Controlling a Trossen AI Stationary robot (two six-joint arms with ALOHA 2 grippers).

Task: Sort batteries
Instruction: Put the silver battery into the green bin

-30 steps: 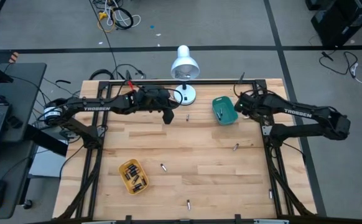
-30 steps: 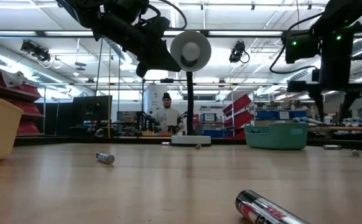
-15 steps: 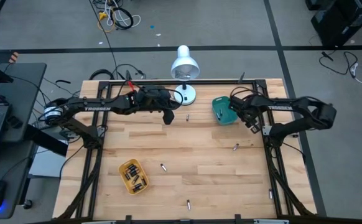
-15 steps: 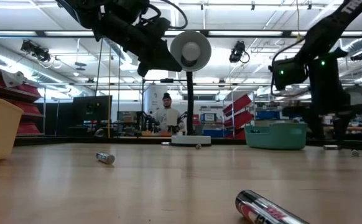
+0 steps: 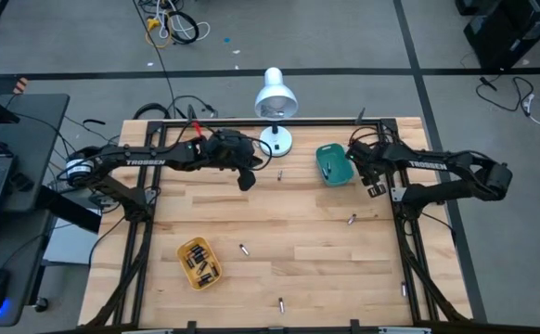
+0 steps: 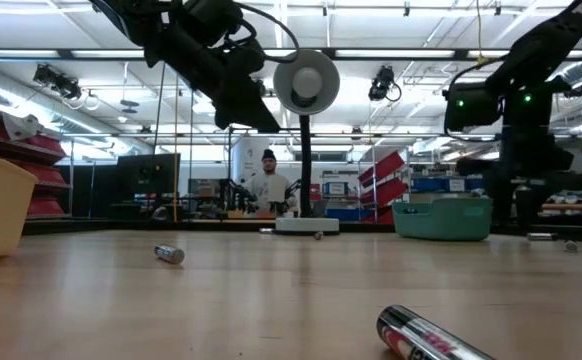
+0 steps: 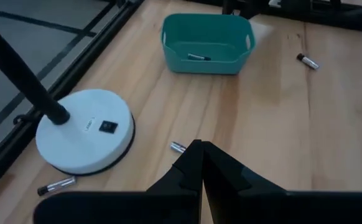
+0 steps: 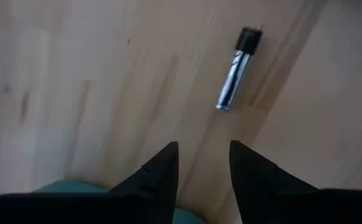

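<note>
Small dark and silvery batteries lie loose on the wooden table: one (image 5: 279, 174) by the lamp, one (image 5: 351, 220) at the right, others (image 5: 243, 250) (image 5: 281, 303) toward the near edge. The yellow tray (image 5: 199, 263) holds several batteries, and the teal tray (image 7: 207, 42) holds one (image 7: 196, 57). My left gripper (image 7: 199, 152) hangs shut above the battery (image 7: 178, 147) near the lamp base. My right gripper (image 8: 203, 158) points down, open, next to the teal tray (image 5: 335, 164), with a battery (image 8: 237, 70) on the table ahead of its fingers.
A white desk lamp (image 5: 275, 97) stands at the far edge, its round base (image 7: 84, 137) close to my left gripper, with a battery (image 7: 56, 185) beside it. A black frame runs around the table. Bare wood lies in the middle.
My right gripper has come down beside the teal tray and has rolled about its own axis. It now stands low beside the tray. My left gripper has tipped slightly without shifting place.
</note>
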